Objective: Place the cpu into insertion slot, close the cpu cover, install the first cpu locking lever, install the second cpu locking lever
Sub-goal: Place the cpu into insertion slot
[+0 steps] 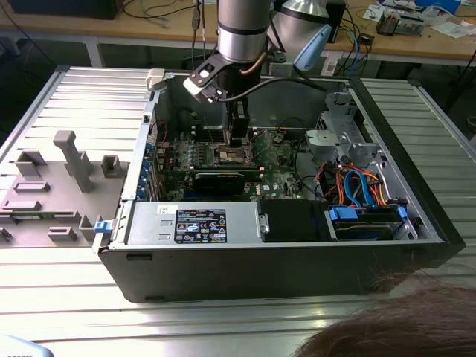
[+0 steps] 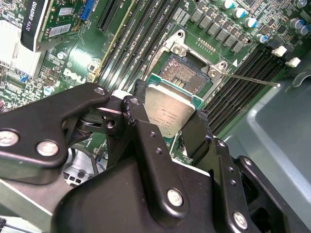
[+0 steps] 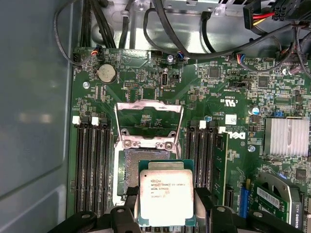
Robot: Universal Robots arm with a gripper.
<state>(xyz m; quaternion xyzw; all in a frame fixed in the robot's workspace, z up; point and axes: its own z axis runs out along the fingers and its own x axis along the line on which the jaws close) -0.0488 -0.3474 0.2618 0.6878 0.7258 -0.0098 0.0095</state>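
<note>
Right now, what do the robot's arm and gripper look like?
The arm is a silver-grey cylinder with a dark band and a pale blue joint cap. A black cable loops off its wrist, beside a white-and-black camera block. In the second wrist view the gripper is matte black: chunky hinged links dotted with silver screw heads, ending in two narrow fingers.

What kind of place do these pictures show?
Probably a robotics lab or workshop: an open computer case lies on a ribbed metal table, a cluttered wooden workbench stands behind, and the gripper holds the cpu.
</note>
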